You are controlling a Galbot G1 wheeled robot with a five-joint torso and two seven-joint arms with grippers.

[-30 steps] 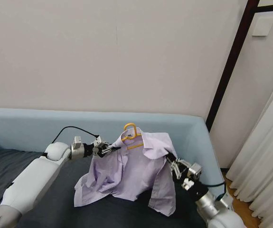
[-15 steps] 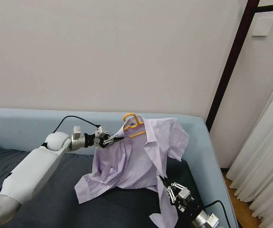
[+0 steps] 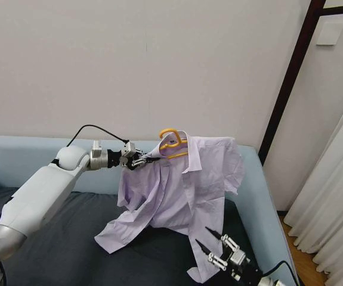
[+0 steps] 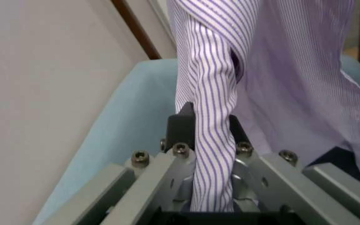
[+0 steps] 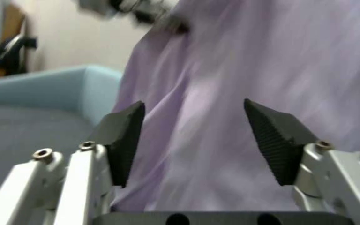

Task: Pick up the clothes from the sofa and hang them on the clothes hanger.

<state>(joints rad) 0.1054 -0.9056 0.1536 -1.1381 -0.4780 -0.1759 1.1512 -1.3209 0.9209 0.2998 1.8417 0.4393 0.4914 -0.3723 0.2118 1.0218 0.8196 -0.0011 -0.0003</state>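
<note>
Head view: we list the left arm outstretched, left claw [image 3: 141, 161] pinched shut on the shirt [image 3: 189, 190] beside the hanger [image 3: 171, 137]; right claw [image 3: 210, 253] low, spread wide, empty.

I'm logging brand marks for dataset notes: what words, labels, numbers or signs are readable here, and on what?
None can be read. The striped shirt shows only a collar label too small to read, the yellow hanger is plain, and the sofa and the white wall plate bear no writing. The left gripper, shut on the shirt, and the open right gripper carry no legible marking.
</note>
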